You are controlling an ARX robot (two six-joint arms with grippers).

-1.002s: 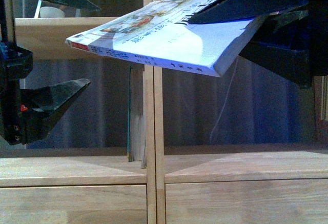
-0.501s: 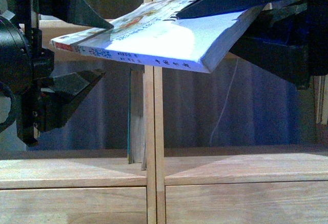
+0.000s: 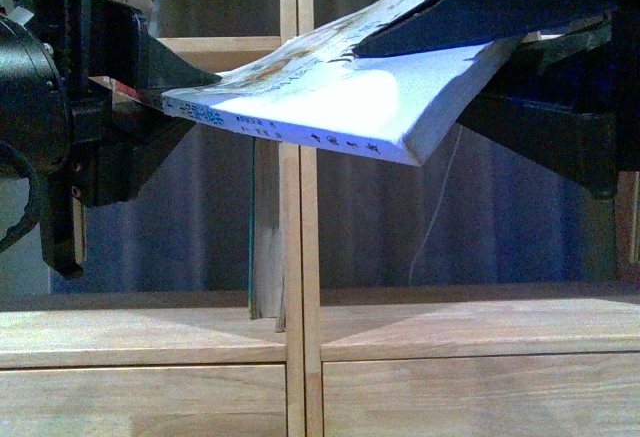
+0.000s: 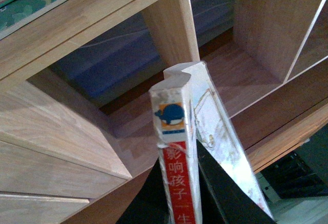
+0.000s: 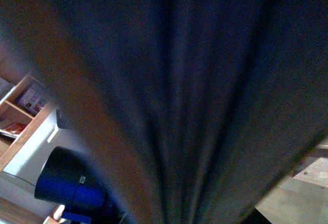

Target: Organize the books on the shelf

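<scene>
Two end effectors have the paperback (image 3: 330, 97) between them, high in front of the shelf (image 3: 300, 257) and touching none of its boards. My right end effector (image 3: 410, 77) is clamped on the far end, one jaw on the cover and one beneath. My left end effector (image 3: 195, 97) is closed on the red-marked spine corner. In the left wrist view the spine (image 4: 177, 183) stands pinched between both dark fingers (image 4: 154, 198). The book lies nearly flat, tilted up toward the right arm, with its spine facing me. I judge this to be the handover or two-armed turning step, with the placing not yet done. The next move, as I read it, is to let one arm release, stand the book on edge and slide it into the left bay beside the teal book (image 3: 253, 227). That one stands upright against the centre divider. The book must go in squarely so its corner does not catch the divider or knock the standing book over. I see several books, one shelf and two drawer fronts (image 3: 140, 397) along the bottom of the front view. Something dark fills most of the right wrist view, so I learn nothing there.
</scene>
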